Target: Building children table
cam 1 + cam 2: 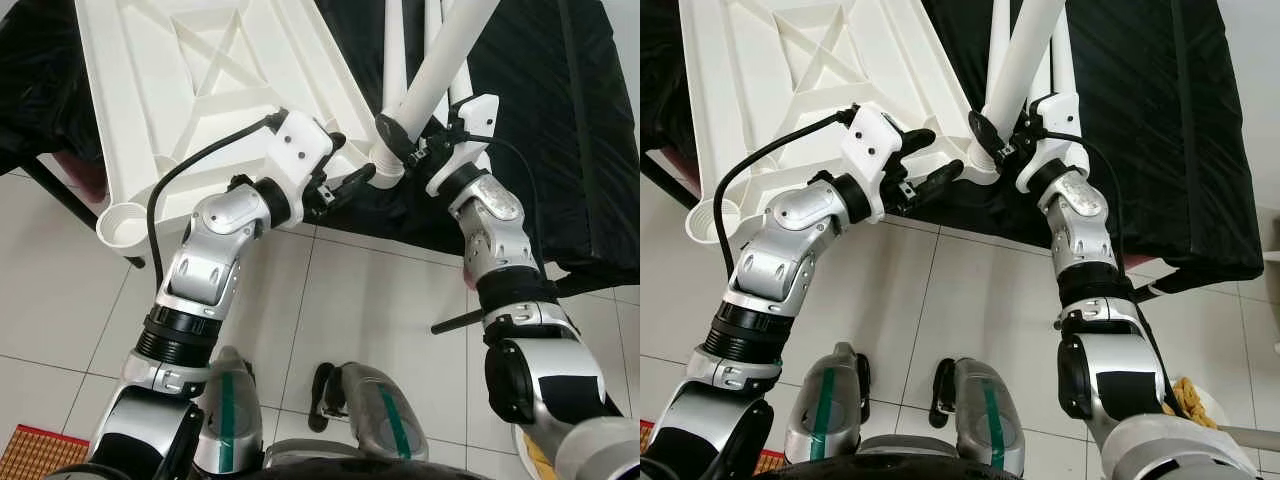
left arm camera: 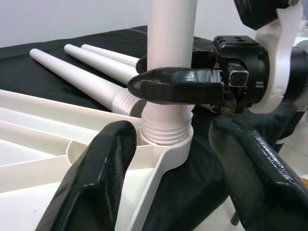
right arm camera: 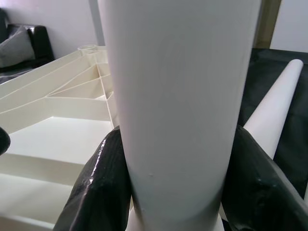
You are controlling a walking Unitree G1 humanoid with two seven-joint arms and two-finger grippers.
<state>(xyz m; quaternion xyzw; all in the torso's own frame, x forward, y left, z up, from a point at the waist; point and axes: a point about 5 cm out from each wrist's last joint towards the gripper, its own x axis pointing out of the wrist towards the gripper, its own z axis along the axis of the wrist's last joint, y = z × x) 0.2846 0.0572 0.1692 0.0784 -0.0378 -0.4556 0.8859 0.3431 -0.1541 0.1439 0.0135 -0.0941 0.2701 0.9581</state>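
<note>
Tabletop [image 1: 190, 90] lies upside down, ribs up, on the black-draped surface [image 1: 1150, 150]. Right tool [image 3: 168, 183] closed around one white leg [image 1: 440, 60], which stands upright with its threaded end seated in the near corner socket [image 2: 166, 144]. Threads visible above the rim, so probably not screwed home. Left tool [image 2: 168, 192] open, fingers either side of that socket, gripping nothing. Spare legs [image 2: 82, 65] lie on the cloth beside the tabletop, seemingly three; count uncertain. Far corner socket [image 1: 125, 225] holds nothing. Judgement: first leg in hand, the others to go.
</note>
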